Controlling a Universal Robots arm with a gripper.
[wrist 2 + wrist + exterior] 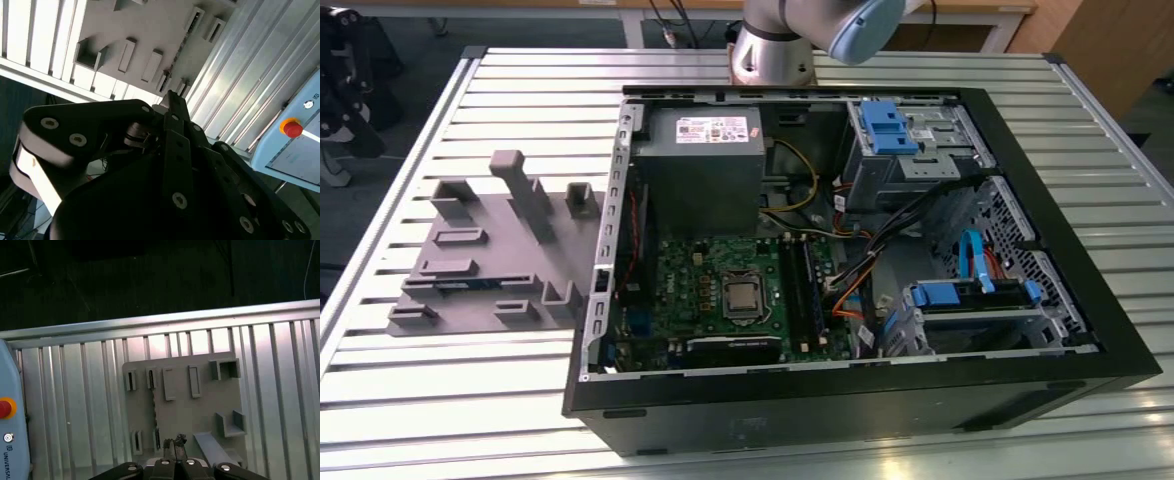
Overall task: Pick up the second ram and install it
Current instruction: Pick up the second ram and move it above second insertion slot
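The second ram [153, 407] stands on edge as a thin dark stick between two slotted holders of the grey fixture plate [200, 410]. The second wrist view shows the same stick [176, 54] on that plate [150, 30]. My gripper [175, 441] hangs well above the plate, near the ram's end, its fingers closed together with nothing between them. In the second wrist view the black gripper body and fingertips [171, 95] cover much of the picture. The open computer case [1107, 330] lies on the table with the motherboard's black memory slots [801, 285] exposed.
The fixture plate [480, 270] lies at the exterior view's left, beside the case, with several upright grey holders. Light-blue drive brackets [883, 125] sit inside the case. A pale-blue box with a red button [291, 129] stands off the slatted table [440, 400]. The arm's base [771, 55] is behind the case.
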